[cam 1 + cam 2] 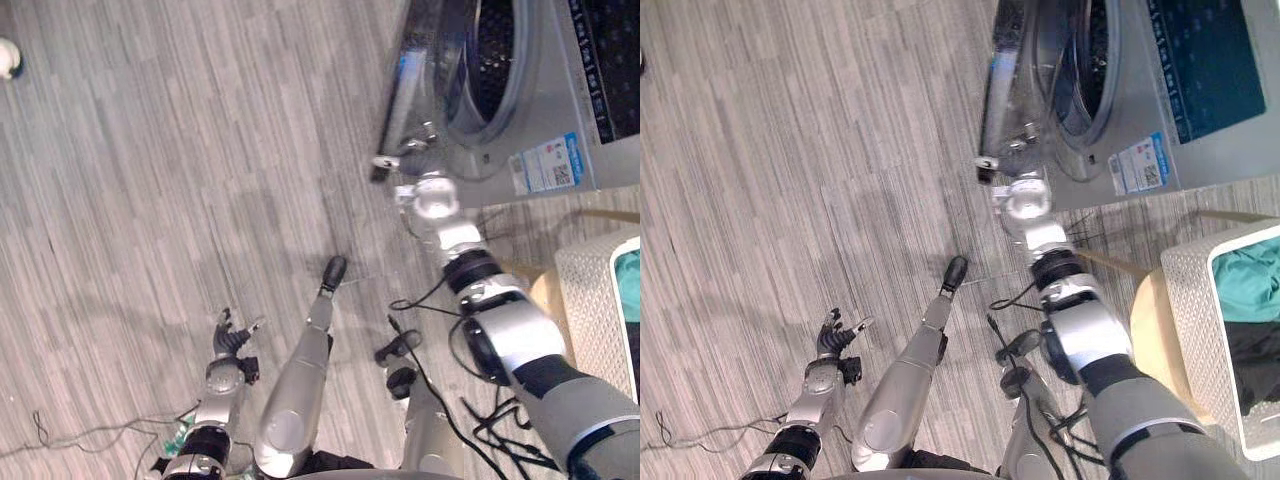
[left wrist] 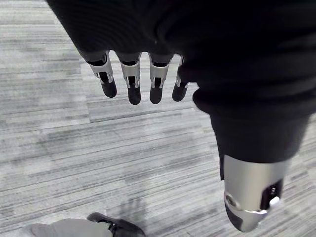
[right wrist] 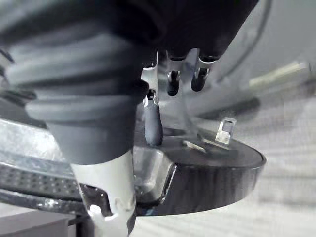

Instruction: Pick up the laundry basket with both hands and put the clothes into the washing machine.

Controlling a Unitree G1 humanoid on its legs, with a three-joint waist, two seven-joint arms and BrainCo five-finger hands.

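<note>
Left hand [image 1: 232,340]: near left, fingers loosely straight, empty.
Laundry basket [image 1: 1190,300]: one, near right, clothes [image 1: 1250,280] inside.
Floor [image 1: 150,200]: wide room left.
Right hand [image 1: 408,152]: straight fingers on door [image 1: 410,70] edge.
Washing machine [image 1: 560,110]: one, far right, door swung open.

silver-grey front-load washing machine [image 1: 1137,95] at upper right, door [image 1: 1003,85] swung open, dark drum showing. white perforated laundry basket [image 1: 1195,320] nr it, lower right, upright, w/ teal + dark clothes [image 1: 1252,290] inside.

Silver-grey arms [image 1: 505,335], dark ribbed covers on left robot hand [image 2: 132,81] and right robot hand [image 3: 153,123] (silver fingers [image 2: 157,81], dark-tipped)
</note>
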